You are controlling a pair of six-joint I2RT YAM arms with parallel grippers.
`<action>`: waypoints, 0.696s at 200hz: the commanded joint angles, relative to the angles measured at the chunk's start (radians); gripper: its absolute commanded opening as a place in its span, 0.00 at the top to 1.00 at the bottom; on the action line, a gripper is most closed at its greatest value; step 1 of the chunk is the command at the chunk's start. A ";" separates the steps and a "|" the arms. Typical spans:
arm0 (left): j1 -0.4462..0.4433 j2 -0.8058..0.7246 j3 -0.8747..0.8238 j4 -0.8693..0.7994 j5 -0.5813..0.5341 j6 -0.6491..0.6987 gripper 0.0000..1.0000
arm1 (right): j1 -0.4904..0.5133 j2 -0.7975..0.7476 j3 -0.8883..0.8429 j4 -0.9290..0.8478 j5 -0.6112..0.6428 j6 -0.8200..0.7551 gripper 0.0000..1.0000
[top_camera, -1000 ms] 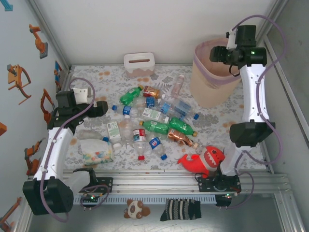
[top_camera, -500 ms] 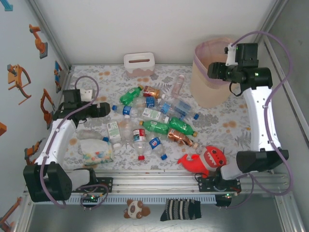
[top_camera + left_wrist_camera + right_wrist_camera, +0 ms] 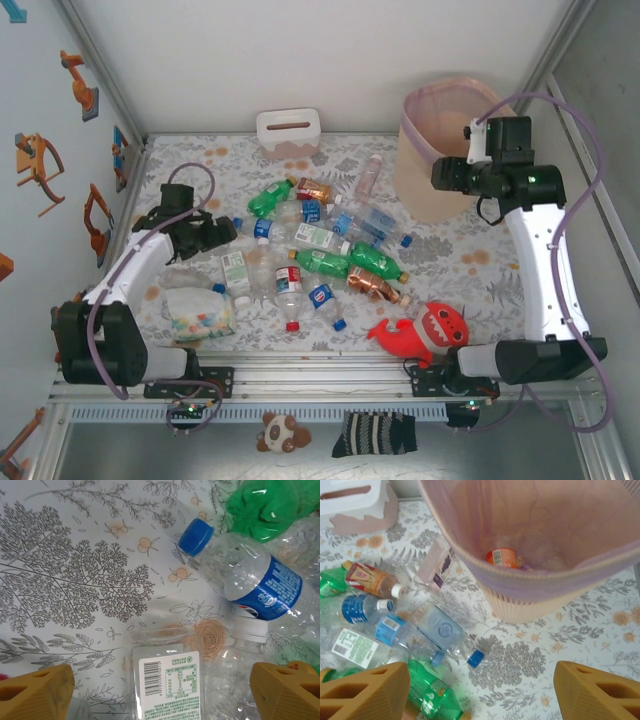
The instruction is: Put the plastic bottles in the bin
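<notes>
My left claw [image 3: 160, 695] hangs over the left edge of the pile, spread wide and pinching nothing. One yellow fingertip [image 3: 35, 692] sits at each lower corner of my wrist view. Between them lies one clear bottle with a white barcode label [image 3: 167, 682], with a gap to each tip. Past it are three more: one clear bottle with a white cap [image 3: 246, 629], one blue-capped bottle with a blue label [image 3: 260, 592], and one green bottle [image 3: 265, 505].

My right claw [image 3: 482, 692] is spread wide too, and nothing sits between its two tips. It hangs above the table just in front of the bin [image 3: 520, 611]. Looking down into the pink liner, I count one bottle with an orange label [image 3: 501, 557] lying at the bottom.

From above, the single bin stands at the far right of the table [image 3: 480, 260]. The plastic bottles [image 3: 322, 238] lie loose in the middle, the nearest close beside the bin. I count about fourteen, though they overlap too much for me to be sure. Three are green and two are brown. Also on the table are one white box with a slot [image 3: 288, 132], one red plush shark [image 3: 425, 332] and one clear bag of pastel bits [image 3: 198, 312]. Below the rail lie one small plush toy [image 3: 282, 432] and one striped sock [image 3: 372, 432].
</notes>
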 commanded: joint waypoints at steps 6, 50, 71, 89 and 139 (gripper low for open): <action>-0.030 0.092 0.033 -0.040 0.038 -0.131 0.15 | 0.008 -0.040 -0.051 -0.021 0.052 -0.027 0.25; -0.077 0.199 0.049 -0.057 0.001 -0.149 0.16 | 0.008 -0.049 -0.079 -0.022 0.066 -0.042 0.25; -0.086 0.235 0.065 -0.058 0.002 -0.144 0.16 | 0.008 -0.045 -0.080 -0.024 0.068 -0.045 0.25; -0.091 0.274 0.088 -0.073 -0.009 -0.140 0.19 | 0.008 -0.042 -0.080 -0.023 0.069 -0.047 0.25; -0.098 0.353 0.154 -0.113 -0.043 -0.130 0.21 | 0.008 -0.035 -0.079 -0.013 0.071 -0.047 0.25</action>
